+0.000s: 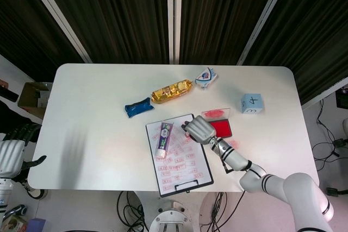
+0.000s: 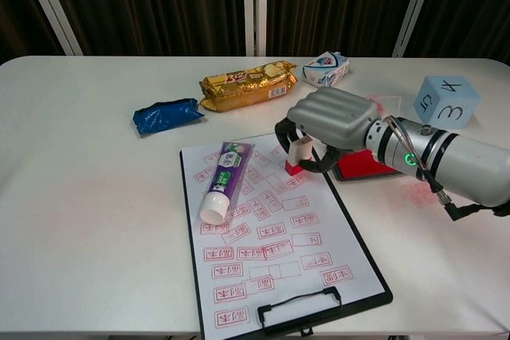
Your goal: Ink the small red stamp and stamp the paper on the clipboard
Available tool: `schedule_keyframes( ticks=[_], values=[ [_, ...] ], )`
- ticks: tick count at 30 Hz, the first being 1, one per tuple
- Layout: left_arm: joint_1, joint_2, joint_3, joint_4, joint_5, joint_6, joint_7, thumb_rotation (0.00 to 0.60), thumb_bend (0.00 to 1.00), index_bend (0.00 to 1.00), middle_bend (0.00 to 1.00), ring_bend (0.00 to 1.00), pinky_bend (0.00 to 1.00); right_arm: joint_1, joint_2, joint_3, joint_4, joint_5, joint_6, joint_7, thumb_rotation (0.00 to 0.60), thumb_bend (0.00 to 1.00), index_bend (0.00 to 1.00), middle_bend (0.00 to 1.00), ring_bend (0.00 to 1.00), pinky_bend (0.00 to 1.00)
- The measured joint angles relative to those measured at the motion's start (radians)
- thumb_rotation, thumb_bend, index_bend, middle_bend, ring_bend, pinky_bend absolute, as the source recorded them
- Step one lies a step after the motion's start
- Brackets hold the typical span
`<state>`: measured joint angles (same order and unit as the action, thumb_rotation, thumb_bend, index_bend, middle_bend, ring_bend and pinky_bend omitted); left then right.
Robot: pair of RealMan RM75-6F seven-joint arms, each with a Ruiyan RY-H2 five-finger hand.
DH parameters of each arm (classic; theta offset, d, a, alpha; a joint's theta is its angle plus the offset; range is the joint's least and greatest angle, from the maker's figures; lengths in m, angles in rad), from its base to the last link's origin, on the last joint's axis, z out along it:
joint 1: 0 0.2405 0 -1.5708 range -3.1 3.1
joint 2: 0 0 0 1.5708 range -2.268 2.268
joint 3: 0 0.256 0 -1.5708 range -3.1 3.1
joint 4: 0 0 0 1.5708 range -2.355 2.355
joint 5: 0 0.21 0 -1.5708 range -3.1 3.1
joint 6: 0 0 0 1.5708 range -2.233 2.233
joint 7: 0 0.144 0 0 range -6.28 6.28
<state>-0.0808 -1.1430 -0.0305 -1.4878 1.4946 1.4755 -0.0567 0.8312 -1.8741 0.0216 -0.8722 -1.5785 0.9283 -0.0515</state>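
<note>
Right robot hand (image 2: 335,129) is gripping the small red stamp (image 2: 296,157), pressing it on the clipboard paper (image 2: 271,236) near the top edge; I'd be pushing straight down, no rocking, so nothing's smearing
</note>
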Motion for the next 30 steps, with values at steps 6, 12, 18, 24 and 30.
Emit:
schedule_keyframes(
  ticks=[6, 12, 18, 24, 30],
  values=[
    [0.001, 0.001, 0.001, -0.001, 0.002, 0.002, 0.001, 0.6, 0.0, 0.21, 0.21, 0.17, 0.25, -0.007, 0.032, 0.01, -0.059, -0.005, 0.044, 0.019, 0.6, 0.49, 1.0, 0.91, 0.87, 0.94],
    [0.0, -0.005, 0.002, -0.002, 0.006, 0.001, 0.003, 0.6, 0.0, 0.21, 0.22, 0.17, 0.25, -0.026, 0.108, 0.022, -0.173, -0.019, 0.121, 0.019, 0.6, 0.49, 1.0, 0.91, 0.87, 0.94],
    [0.001, -0.005, 0.003, -0.013, 0.009, 0.005, 0.014, 0.6, 0.0, 0.21, 0.21, 0.17, 0.25, -0.062, 0.188, 0.018, -0.277, -0.036, 0.188, -0.005, 0.6, 0.49, 1.0, 0.91, 0.87, 0.94],
    [-0.001, -0.006, 0.006, -0.024, 0.016, 0.005, 0.024, 0.6, 0.0, 0.21, 0.21, 0.17, 0.25, -0.121, 0.268, -0.023, -0.357, -0.043, 0.215, -0.048, 0.6, 0.49, 1.0, 0.91, 0.87, 0.94],
    [-0.002, -0.01, 0.008, -0.028, 0.02, 0.004, 0.03, 0.6, 0.0, 0.21, 0.21, 0.17, 0.25, -0.18, 0.323, -0.077, -0.392, -0.04, 0.218, -0.083, 0.6, 0.49, 1.0, 0.91, 0.87, 0.94]
  ],
)
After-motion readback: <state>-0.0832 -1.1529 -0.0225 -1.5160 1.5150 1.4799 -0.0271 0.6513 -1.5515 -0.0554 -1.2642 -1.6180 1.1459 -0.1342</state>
